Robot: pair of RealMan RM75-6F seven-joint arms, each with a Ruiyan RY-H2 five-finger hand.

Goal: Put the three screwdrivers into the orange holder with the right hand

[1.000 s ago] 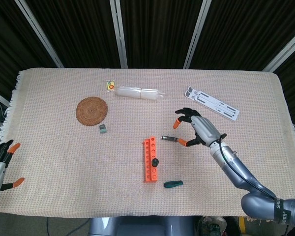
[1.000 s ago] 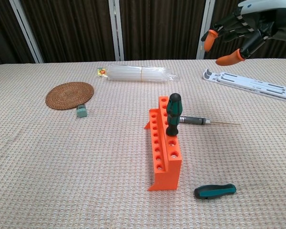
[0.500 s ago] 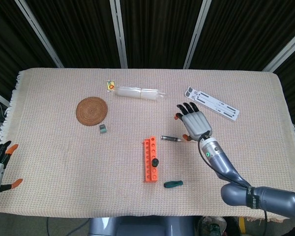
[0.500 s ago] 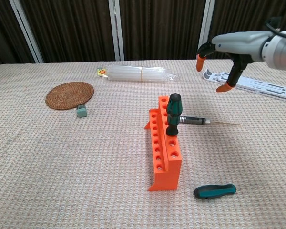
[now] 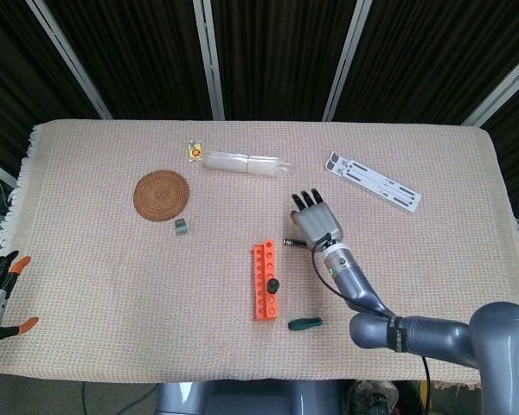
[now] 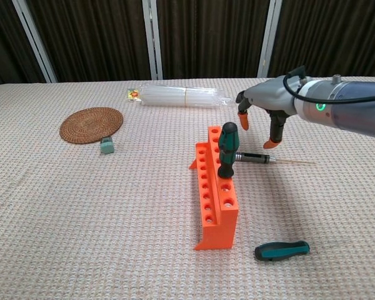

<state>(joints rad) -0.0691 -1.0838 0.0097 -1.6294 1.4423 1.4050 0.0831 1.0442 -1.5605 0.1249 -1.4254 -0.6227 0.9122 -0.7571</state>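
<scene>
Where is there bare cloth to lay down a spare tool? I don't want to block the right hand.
Free: the wide stretch left of the orange holder, below the woven coaster, and the far right below the white strip. Crowded: around the holder, where the right hand hovers over the thin screwdriver and the green-handled screwdriver lies.

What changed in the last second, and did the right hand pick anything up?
The right hand swung in toward the holder and came down, and now hovers just above the metal-handled screwdriver lying on the cloth, fingers spread, holding nothing. The orange holder, the upright screwdriver and the loose green-handled screwdriver stayed put.
</scene>
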